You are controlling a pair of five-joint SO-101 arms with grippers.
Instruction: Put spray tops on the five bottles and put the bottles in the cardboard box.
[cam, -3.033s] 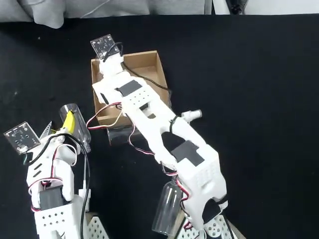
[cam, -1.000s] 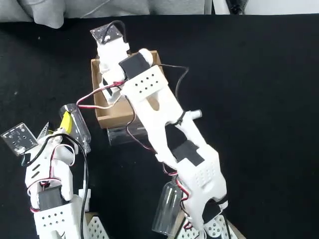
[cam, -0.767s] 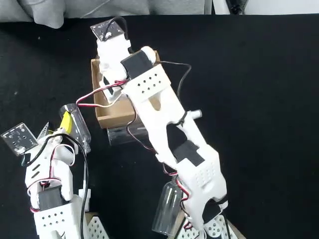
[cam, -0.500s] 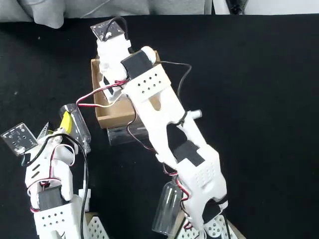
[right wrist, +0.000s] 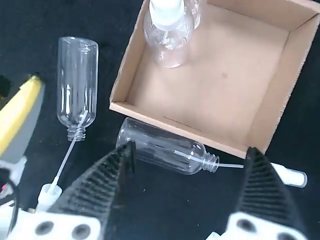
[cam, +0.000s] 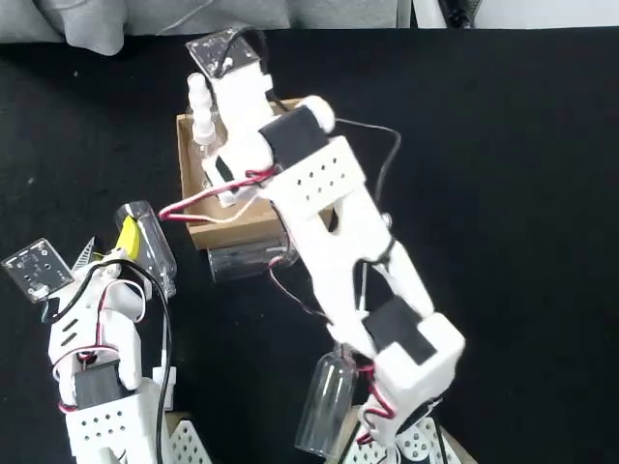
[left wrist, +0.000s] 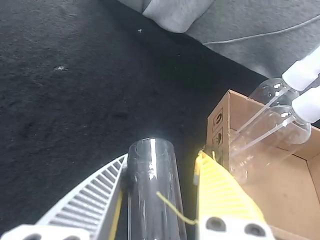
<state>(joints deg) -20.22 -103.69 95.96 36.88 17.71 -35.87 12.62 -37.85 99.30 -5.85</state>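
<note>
The cardboard box (cam: 242,217) holds two clear bottles with white spray tops (right wrist: 167,25) (left wrist: 265,132) standing by one wall (cam: 201,106). My right gripper (right wrist: 190,146) is open and empty, raised above the box's near edge. Just outside that edge lies a bottle (right wrist: 162,147) (cam: 247,259), with a thin tube running from its neck to a loose spray top (right wrist: 287,176). Another bottle (right wrist: 77,85) (cam: 145,242) lies left of the box, its tube leading to a spray top (right wrist: 50,192). My left gripper (left wrist: 161,159) (cam: 111,246) is open over this bottle (left wrist: 152,190).
A further clear bottle (cam: 324,406) lies by the right arm's base at the front. Grey cloth (cam: 87,19) lies along the far edge of the black table. The table's right half is bare.
The right arm has risen out of the box and swung up, leaving a topped bottle standing inside. The left arm has barely shifted; its bottle has stayed put.
</note>
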